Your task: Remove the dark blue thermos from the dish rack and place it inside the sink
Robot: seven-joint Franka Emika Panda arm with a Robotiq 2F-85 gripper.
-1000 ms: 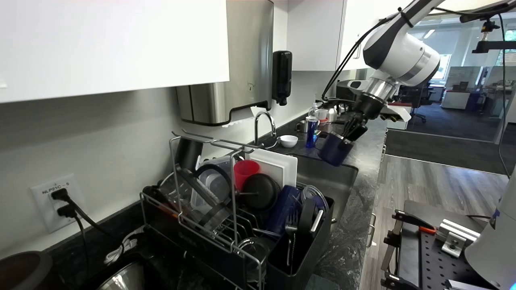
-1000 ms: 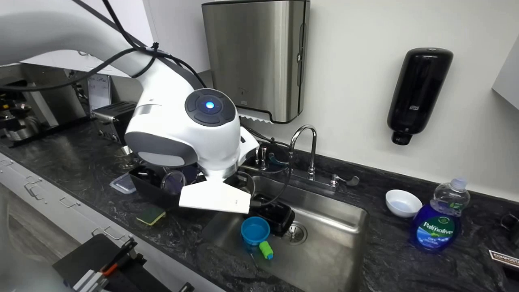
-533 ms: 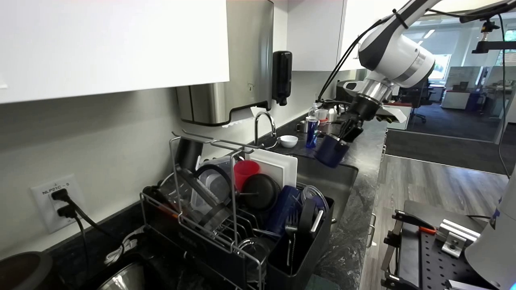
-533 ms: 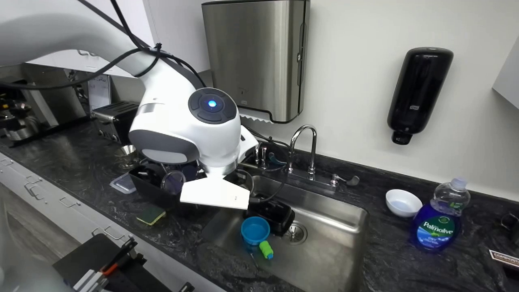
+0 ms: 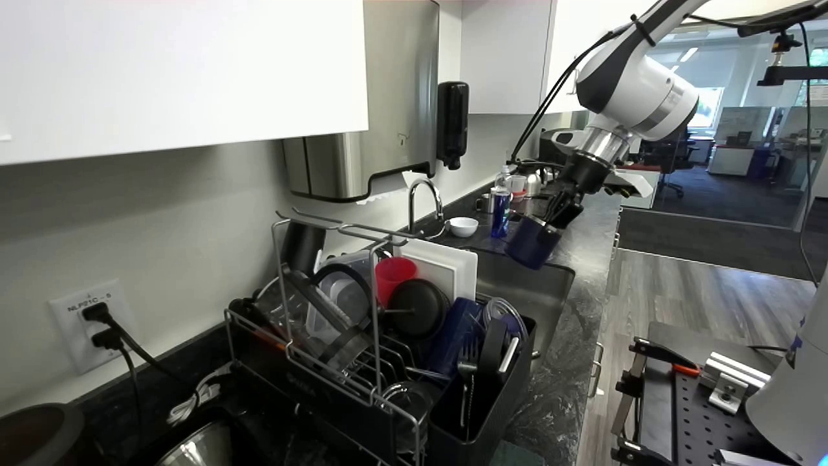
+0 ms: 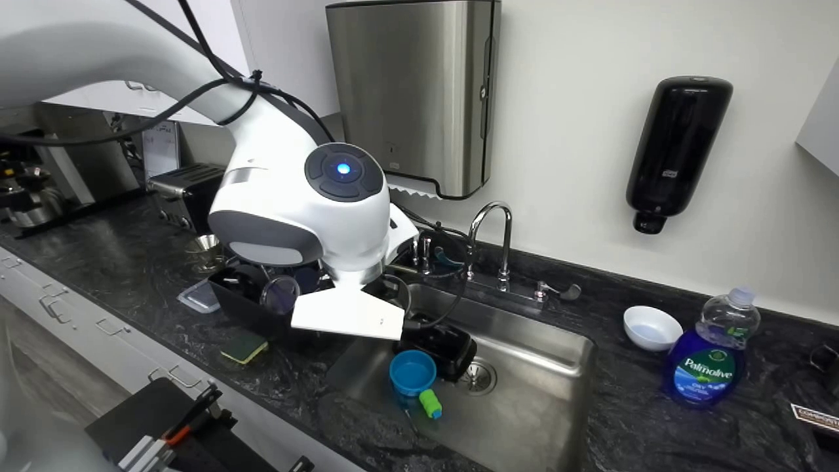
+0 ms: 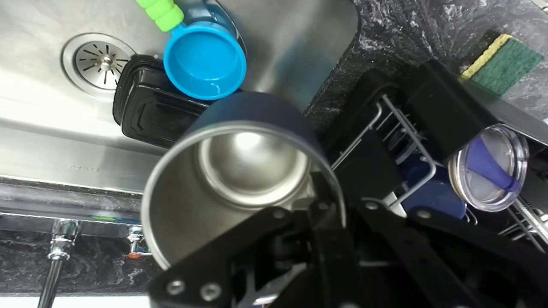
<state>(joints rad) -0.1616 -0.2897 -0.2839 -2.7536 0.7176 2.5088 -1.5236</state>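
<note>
The dark blue thermos (image 5: 533,243) is a wide cup with a bare steel inside. My gripper (image 5: 560,216) is shut on its rim, one finger inside and one outside. The thermos hangs tilted above the steel sink (image 6: 537,406), mouth up toward the gripper. In the wrist view the thermos (image 7: 263,109) is large and empty, and the gripper (image 7: 338,199) pinches its wall at the right. The wrist view also shows the sink (image 7: 34,81) below. In an exterior view my arm hides the thermos. The dish rack (image 5: 377,336) is full of dishes, including another blue vessel (image 5: 455,333).
In the sink are a blue cup (image 6: 413,372) with a green handle and a black container (image 6: 446,351). A faucet (image 6: 505,242) rises behind it. A white bowl (image 6: 652,328) and a soap bottle (image 6: 706,367) stand beside it. A sponge (image 6: 244,346) lies on the counter.
Over the first half second my arm and the held thermos shift slightly toward the dish rack and a little lower in an exterior view. Since then almost nothing moves.
</note>
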